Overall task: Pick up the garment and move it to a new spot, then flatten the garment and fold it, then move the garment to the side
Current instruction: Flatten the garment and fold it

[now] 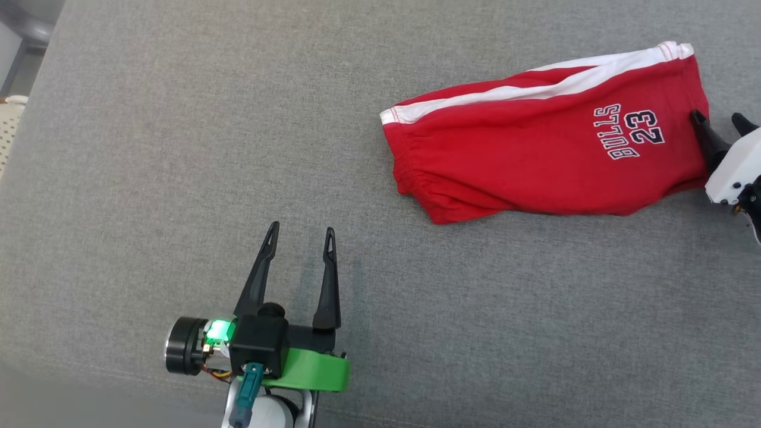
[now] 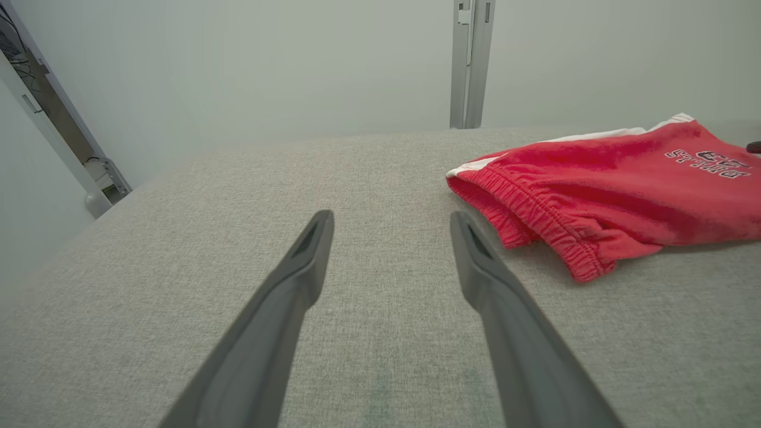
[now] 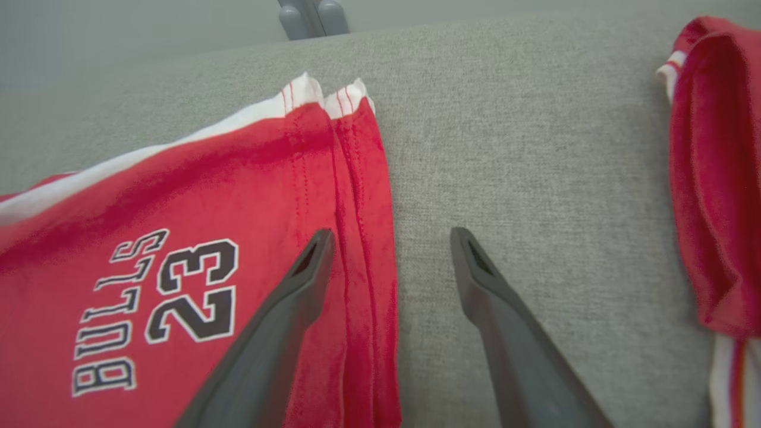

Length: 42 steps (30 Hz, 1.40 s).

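Item: red shorts [image 1: 535,160], folded flat near the far edge of the grey cloth surface [image 1: 178,148], right side. Soft, light and limp, so the layers may slide. Best hold: the stitched leg hem, both layers together. Right gripper [image 1: 716,116]: fingers apart, straddling that hem. Left gripper [image 1: 301,229]: fingers apart over bare cloth.

The head view's right edge cuts off your right gripper [image 1: 716,116]: you get two fingertips and some white housing [image 1: 734,172], the rest out of frame. In the right wrist view its left finger [image 3: 273,333] covers part of the shorts' [image 3: 178,196] hem; you cannot tell whether it touches. A second red cloth [image 3: 713,178] runs off that view's right edge, its shape unclear. In the left wrist view the print [image 2: 707,161] is too blurred to read.
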### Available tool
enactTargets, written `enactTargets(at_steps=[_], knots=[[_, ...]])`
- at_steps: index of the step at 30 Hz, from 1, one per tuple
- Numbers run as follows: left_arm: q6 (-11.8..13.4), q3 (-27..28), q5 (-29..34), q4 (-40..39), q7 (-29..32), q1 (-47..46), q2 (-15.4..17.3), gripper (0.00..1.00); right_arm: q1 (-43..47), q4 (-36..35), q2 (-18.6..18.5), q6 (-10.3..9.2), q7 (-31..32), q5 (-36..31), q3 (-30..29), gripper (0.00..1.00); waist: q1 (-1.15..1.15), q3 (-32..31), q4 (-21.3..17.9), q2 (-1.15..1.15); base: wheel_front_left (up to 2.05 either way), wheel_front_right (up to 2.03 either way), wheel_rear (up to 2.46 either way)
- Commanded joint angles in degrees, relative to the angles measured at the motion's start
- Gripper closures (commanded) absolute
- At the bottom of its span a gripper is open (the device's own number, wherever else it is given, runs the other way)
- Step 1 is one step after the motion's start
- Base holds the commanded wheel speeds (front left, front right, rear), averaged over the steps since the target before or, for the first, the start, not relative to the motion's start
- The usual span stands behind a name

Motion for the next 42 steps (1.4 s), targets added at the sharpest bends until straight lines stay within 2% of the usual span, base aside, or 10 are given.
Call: enactTargets(at_steps=[1, 8, 9, 10, 11, 21, 30, 32, 35, 42], knots=[[-0.03, -0.22, -0.31, 0.22, -0.16, -1.25, -0.03, 0.00, -1.27, 0.58, 0.05, -0.07, 0.87, 0.31, 0.35, 0.00, 0.00, 2.12, 1.68, 0.00, 0.00, 0.00, 0.00], [0.91, -1.30, -1.69, 0.44, -0.15, -2.68, -0.12, 0.00, -2.21, 2.53, 0.73, -0.07, 4.26, 1.35, 3.13, 0.00, 0.00, 3.95, 1.84, 0.00, 0.00, 0.00, 0.00], [0.99, -1.36, -1.92, 0.55, -0.16, -2.89, -0.12, 0.00, -2.16, 2.45, 0.79, -0.07, 4.41, 1.58, 3.58, 0.44, 0.00, 4.06, 1.72, 0.00, 0.00, 0.00, 0.00], [1.08, -1.36, -2.04, 0.63, -0.15, -3.08, -0.12, 0.00, -2.04, 2.21, 0.95, -0.07, 4.45, 1.95, 3.95, 0.97, 0.00, 4.11, 1.57, 0.00, 0.00, 0.00, 0.00], [1.11, -1.31, -2.12, 0.73, -0.16, -3.22, -0.12, 0.00, -1.69, 1.82, 1.15, -0.07, 4.72, 2.46, 4.44, 1.00, 0.00, 4.09, 1.35, 0.00, 0.00, 0.00, 0.00], [0.89, -0.02, -1.20, 1.62, -0.16, -2.60, -0.07, 0.00, 1.77, -2.56, -1.67, -0.11, 0.29, 5.67, 5.91, 1.00, 0.00, 1.83, -2.43, 0.00, 0.00, 0.00, 0.00], [-0.50, 2.17, 0.50, 2.29, -0.16, -0.81, -0.06, 0.00, 5.53, -8.59, -7.87, -0.09, -2.32, 5.12, 4.98, 1.00, 0.00, -1.63, -7.60, 0.00, 0.00, 0.00, 0.00], [-0.74, 2.45, 0.68, 2.41, -0.16, -0.45, -0.06, 0.00, 5.55, -10.06, -8.34, -0.08, -2.22, 4.45, 4.55, 1.00, 0.00, -2.17, -8.34, 0.00, 0.00, 0.00, 0.00], [-1.10, 2.66, 0.96, 2.65, -0.15, -0.13, -0.05, 0.00, 4.46, -12.69, -7.77, -0.08, -1.50, 2.90, 4.19, 1.00, 0.00, -3.00, -9.13, 0.00, 0.00, 0.00, 0.00], [-1.73, 2.07, 0.59, 3.63, -0.15, 0.26, -0.05, 0.00, 2.95, -20.70, -2.39, -0.07, 1.76, 0.94, 3.79, 1.00, 0.00, -5.35, -8.78, 0.00, 0.00, 0.00, 0.00]])
